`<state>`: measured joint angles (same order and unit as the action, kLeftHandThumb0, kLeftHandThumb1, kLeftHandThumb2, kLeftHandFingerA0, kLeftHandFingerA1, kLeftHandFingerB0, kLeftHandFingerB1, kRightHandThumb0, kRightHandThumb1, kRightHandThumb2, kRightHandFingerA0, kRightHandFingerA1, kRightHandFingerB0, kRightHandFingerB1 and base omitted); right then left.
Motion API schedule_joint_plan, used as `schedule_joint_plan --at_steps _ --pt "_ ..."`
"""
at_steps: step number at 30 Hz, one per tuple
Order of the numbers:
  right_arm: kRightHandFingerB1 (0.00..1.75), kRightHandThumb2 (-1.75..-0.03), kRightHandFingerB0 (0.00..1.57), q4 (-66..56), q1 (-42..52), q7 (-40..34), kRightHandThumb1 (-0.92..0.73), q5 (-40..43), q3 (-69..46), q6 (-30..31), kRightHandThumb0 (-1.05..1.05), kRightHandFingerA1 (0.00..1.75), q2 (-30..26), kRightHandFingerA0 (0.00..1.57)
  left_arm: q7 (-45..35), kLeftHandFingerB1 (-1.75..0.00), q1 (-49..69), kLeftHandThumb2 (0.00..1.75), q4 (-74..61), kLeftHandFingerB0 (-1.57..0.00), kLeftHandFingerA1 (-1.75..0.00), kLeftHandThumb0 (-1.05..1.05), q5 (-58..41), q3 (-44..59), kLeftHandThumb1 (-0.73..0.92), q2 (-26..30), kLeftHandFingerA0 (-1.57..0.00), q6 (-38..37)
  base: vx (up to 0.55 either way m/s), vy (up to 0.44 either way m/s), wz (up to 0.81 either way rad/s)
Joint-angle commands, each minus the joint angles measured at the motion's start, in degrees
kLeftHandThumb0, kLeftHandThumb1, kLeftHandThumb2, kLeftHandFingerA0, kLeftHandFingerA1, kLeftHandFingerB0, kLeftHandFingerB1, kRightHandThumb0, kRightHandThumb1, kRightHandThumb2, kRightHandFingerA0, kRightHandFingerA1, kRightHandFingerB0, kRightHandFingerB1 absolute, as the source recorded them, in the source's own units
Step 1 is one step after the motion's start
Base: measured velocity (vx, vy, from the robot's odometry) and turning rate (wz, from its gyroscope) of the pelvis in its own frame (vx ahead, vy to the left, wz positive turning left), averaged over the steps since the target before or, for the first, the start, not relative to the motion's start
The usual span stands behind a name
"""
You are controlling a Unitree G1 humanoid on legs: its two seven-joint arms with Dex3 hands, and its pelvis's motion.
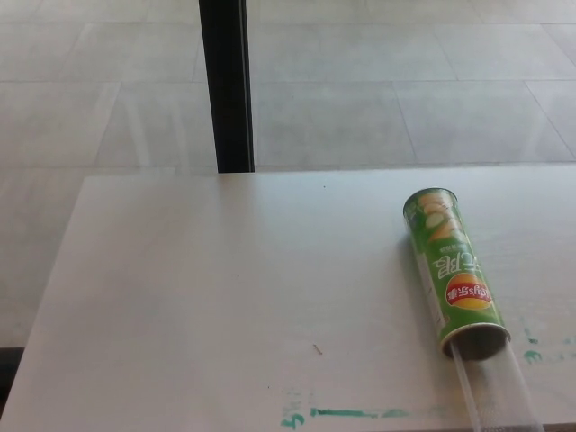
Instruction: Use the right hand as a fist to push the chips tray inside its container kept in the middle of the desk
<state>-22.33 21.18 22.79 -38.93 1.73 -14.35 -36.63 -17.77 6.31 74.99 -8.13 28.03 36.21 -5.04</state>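
Observation:
A green chips can [453, 270] lies on its side on the white desk [225, 297], toward the right, with its open mouth facing the near edge. A clear plastic tray [499, 396] sticks out of that mouth and runs to the bottom of the picture. Neither of my hands shows in the head view.
Green paint smears [346, 414] mark the desk near its front edge, and a small speck [317, 348] lies mid-desk. A black post [226, 85] stands behind the desk's far edge on the pale tiled floor.

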Motion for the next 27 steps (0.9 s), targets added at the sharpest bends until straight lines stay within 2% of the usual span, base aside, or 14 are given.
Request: schedule_joint_plan --at_steps 1,2,3,4,5,10,11,12,13,14,23,24,25,27 --pt "0.61 -0.64 0.64 6.0 -4.8 -5.6 -0.78 -24.7 5.3 4.5 -0.65 1.19 -4.3 0.75 -0.9 -0.41 0.7 0.63 -0.3 -0.36 -0.55 -0.64 -1.0 0.4 0.76 1.7 -0.46 -1.2 0.00 0.000 0.00" --pt "0.71 -1.07 0.59 6.0 -5.2 -5.2 -0.65 -24.6 5.4 4.7 -0.60 1.05 -4.3 0.80 -1.3 -0.41 0.8 0.64 -0.4 -0.35 -0.56 -0.65 -1.1 0.4 0.78 1.7 -0.45 -1.5 0.00 0.000 0.00" --pt "0.71 -1.07 0.59 6.2 -5.5 -5.1 -0.65 -24.7 5.5 4.8 -0.60 1.05 -4.3 0.80 -1.3 -0.41 1.0 0.64 -0.4 -0.35 -0.56 -0.65 -0.7 0.1 0.78 1.8 -0.45 -1.9 0.00 0.000 0.00" --pt "0.54 -0.65 0.58 5.8 -6.1 -3.2 -0.80 -25.9 6.0 5.9 -0.66 1.26 -4.2 0.71 -1.2 -0.53 1.0 0.99 -0.4 -0.29 -0.64 -0.66 -0.8 0.1 0.61 1.8 -0.43 -1.8 0.00 0.000 0.00" --pt "0.59 -0.64 0.62 6.2 -6.5 -3.4 -0.78 -26.0 6.3 6.0 -0.66 1.24 -4.2 0.75 -0.8 -0.40 0.8 0.63 -0.3 -0.39 -0.55 -0.64 -0.8 0.1 0.77 1.8 -0.49 -1.5 0.00 0.000 0.00" --pt "0.53 -0.65 0.58 5.8 -7.8 -3.4 -0.79 -25.7 6.5 6.6 -0.65 1.34 -3.8 0.75 -0.3 -0.53 1.2 0.97 0.1 -0.32 -0.62 -0.66 -0.6 0.1 0.61 1.5 -0.44 -1.6 0.00 0.000 0.00" --pt "0.56 -0.64 0.61 4.8 -8.9 -1.9 -0.79 -26.0 6.4 7.4 -0.65 1.23 -3.5 0.74 -0.2 -0.41 1.1 0.62 0.1 -0.38 -0.55 -0.65 -1.2 0.7 0.76 1.4 -0.49 -1.1 0.00 0.000 0.00" --pt "0.56 -0.64 0.61 4.9 -8.9 -1.9 -0.79 -26.0 6.5 7.4 -0.65 1.23 -3.5 0.74 -0.2 -0.41 1.1 0.62 0.1 -0.38 -0.55 -0.65 -1.2 0.7 0.76 1.4 -0.49 -1.1 0.00 0.000 0.00" --pt "0.66 -1.06 0.58 4.6 -9.4 -2.7 -0.65 -25.5 6.0 7.1 -0.61 1.01 -3.6 0.80 0.2 -0.41 1.1 0.62 0.1 -0.39 -0.54 -0.65 -0.8 0.3 0.75 1.5 -0.51 -1.0 0.00 0.000 0.00" --pt "0.53 -0.63 0.64 4.2 -9.7 -3.0 -0.79 -25.7 5.8 7.1 -0.66 1.10 -3.6 0.75 0.4 -0.41 1.0 0.62 0.1 -0.40 -0.55 -0.65 -0.7 0.2 0.76 1.6 -0.51 -0.9 0.00 0.000 0.00" --pt "0.47 -0.64 0.63 1.7 -12.5 -2.2 -0.81 -23.6 3.4 7.7 -0.67 0.93 -3.2 0.78 -0.1 -0.40 1.1 0.62 0.1 -0.38 -0.55 -0.65 -0.8 0.3 0.75 1.6 -0.49 -1.0 0.00 0.000 0.00" --pt "0.46 -0.65 0.63 1.6 -12.8 -2.2 -0.81 -23.4 3.0 7.8 -0.67 1.00 -3.3 0.78 -0.1 -0.53 1.1 0.96 0.0 -0.32 -0.62 -0.68 -1.0 0.5 0.60 1.5 -0.44 -1.1 0.00 0.000 0.00" --pt "0.46 -0.65 0.65 1.7 -13.3 -1.5 -0.81 -23.9 3.0 8.3 -0.67 1.03 -3.3 0.78 -0.3 -0.40 1.2 0.62 0.0 -0.37 -0.53 -0.65 -1.1 0.5 0.76 1.5 -0.48 -1.2 0.00 0.000 0.00" --pt "0.47 -0.64 0.65 1.6 -13.4 -1.5 -0.81 -23.9 3.0 8.3 -0.67 1.04 -3.4 0.78 -0.2 -0.40 1.4 0.62 -0.1 -0.38 -0.55 -0.65 -1.1 0.5 0.76 1.3 -0.49 -1.3 0.00 0.000 0.00"
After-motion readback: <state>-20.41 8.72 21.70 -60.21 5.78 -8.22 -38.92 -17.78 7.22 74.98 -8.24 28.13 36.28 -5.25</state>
